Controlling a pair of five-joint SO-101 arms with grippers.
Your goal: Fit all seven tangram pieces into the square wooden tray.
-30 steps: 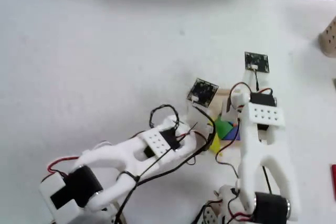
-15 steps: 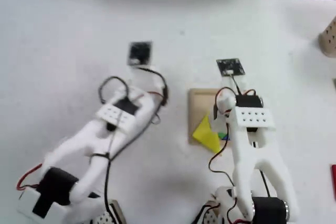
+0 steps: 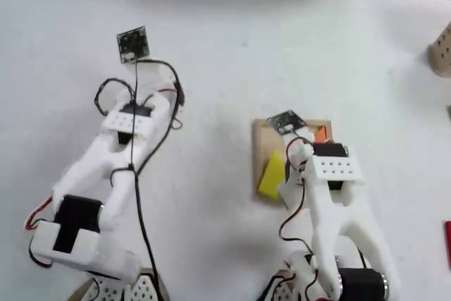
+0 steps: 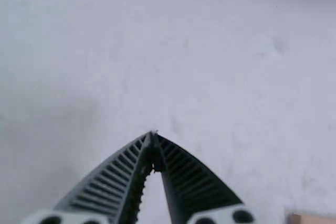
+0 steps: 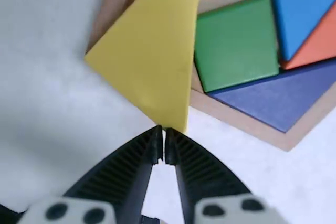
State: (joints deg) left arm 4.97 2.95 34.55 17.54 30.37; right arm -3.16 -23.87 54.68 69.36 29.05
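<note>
The square wooden tray lies right of the table's middle, and my right arm stands over it. A yellow triangle rests slanted across the tray's front rim, partly out on the table. In the right wrist view the yellow triangle has one corner right at my right gripper, whose fingers are shut with nothing between them. Inside the tray sit a green square, a blue triangle, an orange piece and a dark blue piece. My left gripper is shut over bare table, far left of the tray.
The left arm stretches over the left half of the white table. A tan perforated object stands at the right edge and a red thing at the lower right. A tray corner shows in the left wrist view.
The left arm swung away from the tray to the far left. The right arm drew back toward the tray's left side, and the yellow triangle now lies across the front rim.
</note>
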